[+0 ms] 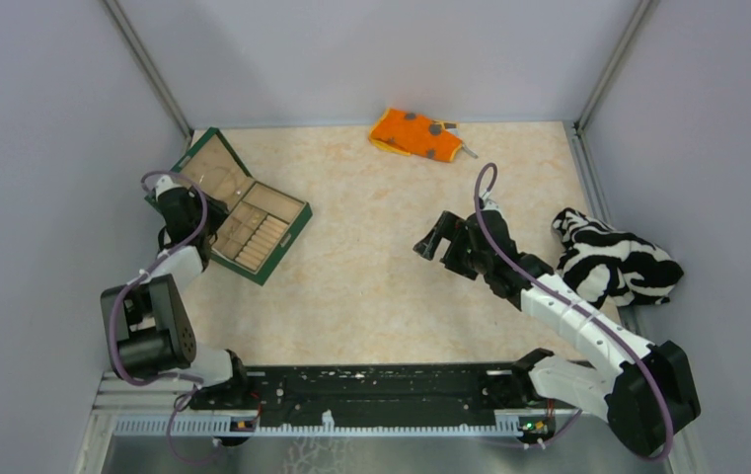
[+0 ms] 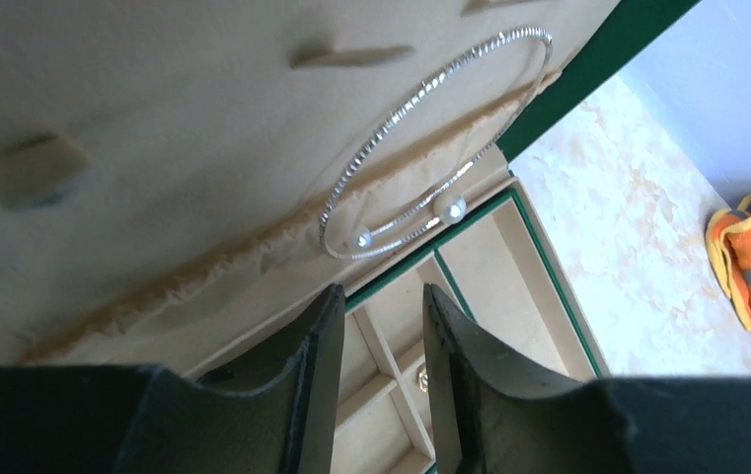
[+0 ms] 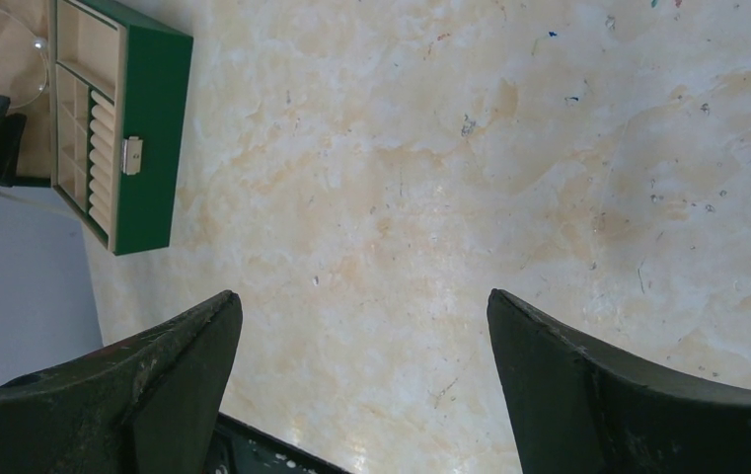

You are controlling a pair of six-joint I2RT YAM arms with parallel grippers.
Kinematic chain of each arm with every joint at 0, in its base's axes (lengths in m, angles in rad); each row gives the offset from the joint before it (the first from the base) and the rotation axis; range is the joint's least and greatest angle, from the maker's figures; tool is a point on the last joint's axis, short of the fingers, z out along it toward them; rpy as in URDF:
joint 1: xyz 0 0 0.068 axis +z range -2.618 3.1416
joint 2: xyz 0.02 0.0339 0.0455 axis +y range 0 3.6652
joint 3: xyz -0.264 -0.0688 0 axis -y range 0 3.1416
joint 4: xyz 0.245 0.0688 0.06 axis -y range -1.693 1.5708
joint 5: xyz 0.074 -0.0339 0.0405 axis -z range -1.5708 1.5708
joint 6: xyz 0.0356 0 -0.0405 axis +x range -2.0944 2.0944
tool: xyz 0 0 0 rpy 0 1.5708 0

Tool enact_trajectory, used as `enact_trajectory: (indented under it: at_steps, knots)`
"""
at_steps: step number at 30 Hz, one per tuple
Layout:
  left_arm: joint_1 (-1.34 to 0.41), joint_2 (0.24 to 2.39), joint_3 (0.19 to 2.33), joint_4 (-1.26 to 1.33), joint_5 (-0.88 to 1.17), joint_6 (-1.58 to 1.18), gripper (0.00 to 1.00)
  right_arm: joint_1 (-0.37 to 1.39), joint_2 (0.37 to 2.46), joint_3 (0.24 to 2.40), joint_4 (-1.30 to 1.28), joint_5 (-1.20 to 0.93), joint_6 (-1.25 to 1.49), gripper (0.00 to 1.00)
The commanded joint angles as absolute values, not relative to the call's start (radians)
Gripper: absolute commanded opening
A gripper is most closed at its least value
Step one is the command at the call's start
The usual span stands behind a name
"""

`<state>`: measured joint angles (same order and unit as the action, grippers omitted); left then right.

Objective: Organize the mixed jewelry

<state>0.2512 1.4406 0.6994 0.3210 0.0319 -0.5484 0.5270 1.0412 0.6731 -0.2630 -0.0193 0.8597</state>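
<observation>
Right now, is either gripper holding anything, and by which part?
Nothing is held. The left gripper is empty, near the bangle on the lid; the right gripper is open above the table.

Green, beige and silver on a pale marbled top

The hinged rectangular jewellery box point(image 1: 290, 240) is dark green outside and lined in plain beige fabric, with a small silvery clasp point(image 3: 132, 155) on its front wall. The thin ribbed wire bangle point(image 2: 391, 123) is bright silver and ends in two pale, pearl-white beads. The flat table surface point(image 1: 381, 286) is cream, mottled with peach-orange marbling. The crumpled cloth at the back point(image 1: 415, 133) is vivid orange with dark grey spots, and the bunched cloth on the right point(image 1: 613, 259) carries bold black-and-white stripes. The left gripper point(image 2: 379, 296) and the right gripper point(image 3: 363, 311) are matt black. The enclosure walls point(image 1: 371, 49) are a plain pale grey-lavender.
</observation>
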Motion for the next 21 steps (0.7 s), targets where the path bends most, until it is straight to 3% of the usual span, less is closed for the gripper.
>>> enact_trajectory:
  at_steps: [1,13,21]
  knots:
    - [0.229,1.456,0.695,0.348,-0.037,-0.536,0.42,0.522,1.023,0.674,-0.258,-0.003,0.862,0.93]
    - [0.212,1.473,0.698,0.33,-0.133,-0.581,0.45,0.522,1.03,0.68,-0.257,-0.003,0.862,0.93]
    - [0.211,1.539,0.702,0.407,-0.129,-0.606,0.4,0.522,1.028,0.68,-0.265,-0.003,0.86,0.93]
